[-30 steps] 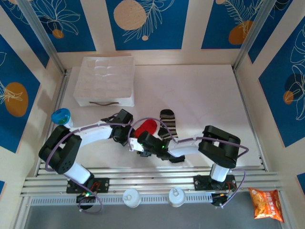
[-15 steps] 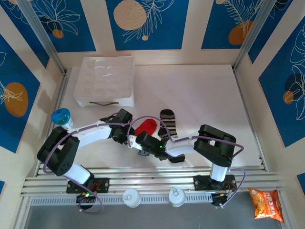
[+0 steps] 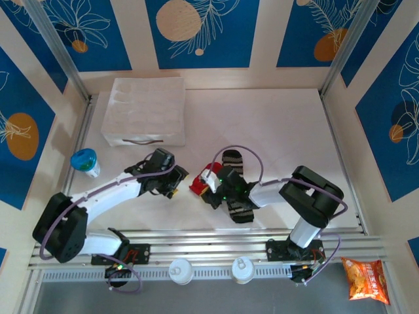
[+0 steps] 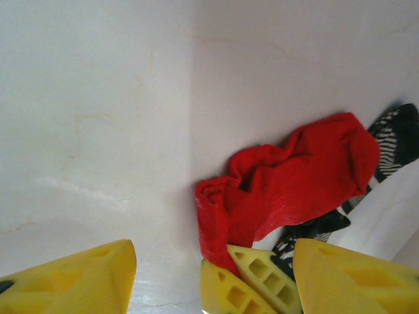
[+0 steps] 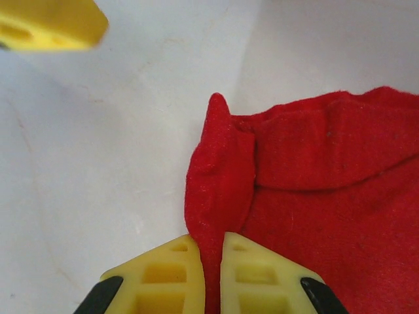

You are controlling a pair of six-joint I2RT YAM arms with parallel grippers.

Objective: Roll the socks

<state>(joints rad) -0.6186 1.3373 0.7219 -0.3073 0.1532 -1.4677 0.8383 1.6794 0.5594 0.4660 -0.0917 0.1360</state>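
Currently at the start of the roll: pinching a raised fold at the left edge of the red sock in the right gripper, with jaws pressed tight on the cloth. Leaves that sock crumpled near the table's middle, partly over the striped sock. Hovers the left gripper just left of it, with jaws spread and holding nothing. Next, probably calls for turning the pinched edge over rightward, pinning the bulk against slipping.

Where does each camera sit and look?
Top: above, behind the arms, looking down at the table; both arms, left hand and right hand show.
Left wrist: on the left arm, facing the red sock; own yellow fingers show.
Right wrist: right arm, facing that sock, pinched by its fingers.
All share the red sock.
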